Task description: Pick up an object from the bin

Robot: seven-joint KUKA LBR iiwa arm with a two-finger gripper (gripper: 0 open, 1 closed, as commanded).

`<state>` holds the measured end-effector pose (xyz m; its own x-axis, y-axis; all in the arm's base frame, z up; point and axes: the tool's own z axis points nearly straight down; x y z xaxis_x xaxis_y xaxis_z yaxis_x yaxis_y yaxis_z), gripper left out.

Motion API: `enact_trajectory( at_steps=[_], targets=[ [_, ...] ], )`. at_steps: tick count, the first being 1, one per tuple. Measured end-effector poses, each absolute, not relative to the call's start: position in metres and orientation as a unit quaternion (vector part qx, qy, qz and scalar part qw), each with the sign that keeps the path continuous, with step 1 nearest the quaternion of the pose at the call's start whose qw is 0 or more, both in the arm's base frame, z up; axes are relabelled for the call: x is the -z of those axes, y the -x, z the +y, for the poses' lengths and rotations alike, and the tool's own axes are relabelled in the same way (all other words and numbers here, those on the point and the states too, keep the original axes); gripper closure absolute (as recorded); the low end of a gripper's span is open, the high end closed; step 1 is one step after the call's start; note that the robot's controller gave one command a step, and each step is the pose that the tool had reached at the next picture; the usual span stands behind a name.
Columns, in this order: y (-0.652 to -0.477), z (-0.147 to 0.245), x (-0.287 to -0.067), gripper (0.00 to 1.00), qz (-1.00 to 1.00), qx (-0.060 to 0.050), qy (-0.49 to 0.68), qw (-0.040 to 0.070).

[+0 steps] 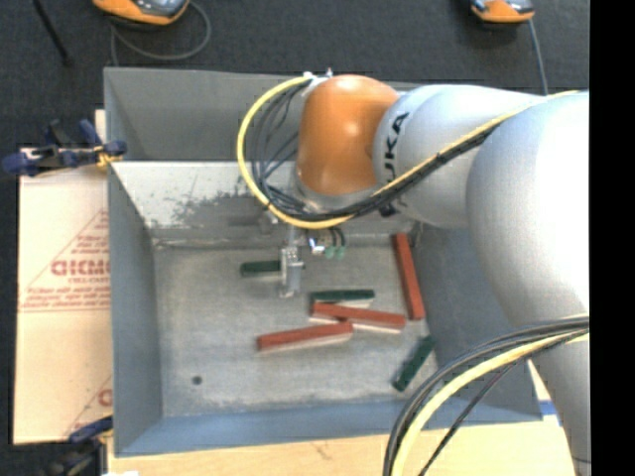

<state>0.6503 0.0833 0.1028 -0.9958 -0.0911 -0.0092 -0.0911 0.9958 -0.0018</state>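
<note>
Short green stick [260, 266] just left of the gripper [290, 274]

Lies flat on the grey floor of the bin [139, 296], left of centre and toward the back wall, running nearly left to right. Ends with its right tip at the metal end of the gripper; touching or just apart, cannot tell. Cannot tell either how wide the claw stands, or whether anything is caught in it: seen almost end-on from above, under the orange cover [337, 132] and the looped cables [260, 167] of the wrist.

Has all its neighbours on the right side. Just right of the gripper and a little nearer the front, a second green stick [342, 295], lying level, near the claw but apart from it. Directly in front of that, touching or overlapping it, a long red stick [359, 316], slightly tilted. Nearer the front again, a long red stick [304, 338], angled up toward the right, its right end meeting the first red one. Farther right, a steep red stick [408, 278] running front to back, its far end under the arm. Near the front right corner, apart from the rest, a dark corner stick [413, 363], slanted. At front left, a small dark speck [196, 381] on the floor.
</note>
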Motion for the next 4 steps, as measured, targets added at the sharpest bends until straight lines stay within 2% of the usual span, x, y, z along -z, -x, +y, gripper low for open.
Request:
enact_trajectory(
  at_steps=[1, 2, 3, 4],
  targets=[
    [-0.651, 0.094, -0.115, 0.0, 1.0, -0.002, -0.006, 0.005],
    [-0.649, 0.093, -0.068, 0.0, 0.999, -0.001, -0.043, -0.003],
    [-0.649, 0.093, -0.069, 0.0, 0.999, -0.001, -0.043, -0.002],
    [-0.651, 0.092, -0.07, 1.0, 0.999, -0.001, -0.044, 0.001]
  ],
)
